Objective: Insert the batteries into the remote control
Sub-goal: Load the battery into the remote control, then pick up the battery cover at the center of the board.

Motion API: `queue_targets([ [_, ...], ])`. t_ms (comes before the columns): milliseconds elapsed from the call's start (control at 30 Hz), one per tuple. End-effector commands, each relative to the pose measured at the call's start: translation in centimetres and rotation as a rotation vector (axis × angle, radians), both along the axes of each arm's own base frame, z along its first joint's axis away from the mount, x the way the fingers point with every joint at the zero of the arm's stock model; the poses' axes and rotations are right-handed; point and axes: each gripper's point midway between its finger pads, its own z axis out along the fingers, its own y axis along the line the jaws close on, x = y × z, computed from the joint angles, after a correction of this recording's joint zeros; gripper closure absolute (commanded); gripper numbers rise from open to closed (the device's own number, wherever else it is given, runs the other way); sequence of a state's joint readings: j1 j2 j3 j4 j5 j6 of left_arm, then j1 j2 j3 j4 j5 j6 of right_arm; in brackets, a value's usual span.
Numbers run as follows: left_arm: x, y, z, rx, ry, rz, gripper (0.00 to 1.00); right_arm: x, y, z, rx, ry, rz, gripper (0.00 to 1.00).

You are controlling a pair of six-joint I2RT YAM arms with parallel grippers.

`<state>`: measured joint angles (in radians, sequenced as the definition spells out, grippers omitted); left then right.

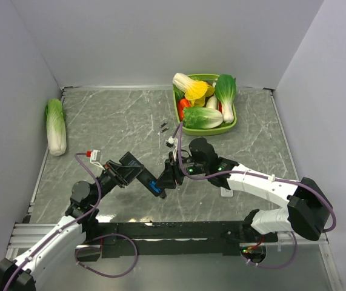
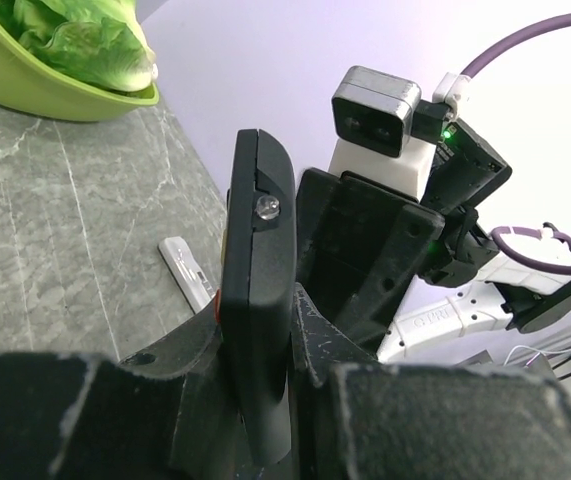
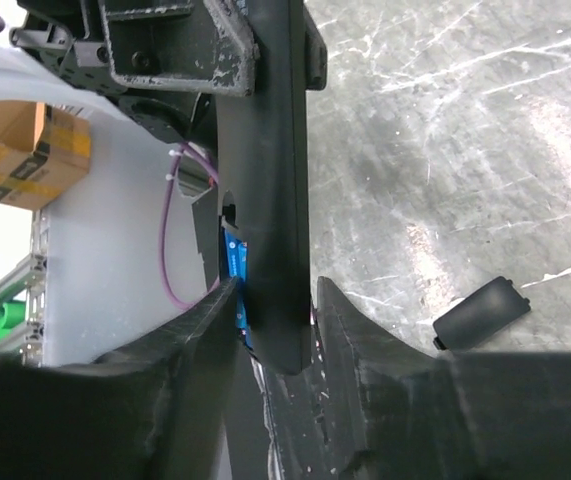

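The black remote control is held in the air between both grippers, above the near middle of the table. My left gripper is shut on one end of it; in the left wrist view the remote stands edge-on between the fingers. My right gripper opens around the other end. In the right wrist view the remote runs edge-on, with a bright-blue battery on its left face under the left finger. Blue also shows on the remote from above.
A black battery cover lies on the marble table. A white remote lies flat beyond the grippers. A green tray of toy vegetables stands at the back right. A cabbage lies at the left wall. Tiny dark bits lie mid-table.
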<state>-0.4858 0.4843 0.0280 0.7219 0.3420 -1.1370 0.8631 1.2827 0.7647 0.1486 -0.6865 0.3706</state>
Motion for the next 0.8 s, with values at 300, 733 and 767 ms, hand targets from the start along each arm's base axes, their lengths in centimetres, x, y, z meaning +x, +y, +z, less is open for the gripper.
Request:
queue_targets([
  [300,4.3,4.4,-4.2,0.201,0.135,0.356,0.99,4.4,-3.5,-0.7,-0.188,-0.168,-0.259,0.08],
  [733,4.9,9.2,-6.9,0.320,0.294,0.602,0.99,1.5,-4.6,-9.8,-0.509,-0.096,-0.139,0.08],
  [767,4.9,9.5,-6.5,0.314,0.286,0.615,0.99,0.9,-4.3,-10.8,-0.536,-0.088,-0.114,0.08],
])
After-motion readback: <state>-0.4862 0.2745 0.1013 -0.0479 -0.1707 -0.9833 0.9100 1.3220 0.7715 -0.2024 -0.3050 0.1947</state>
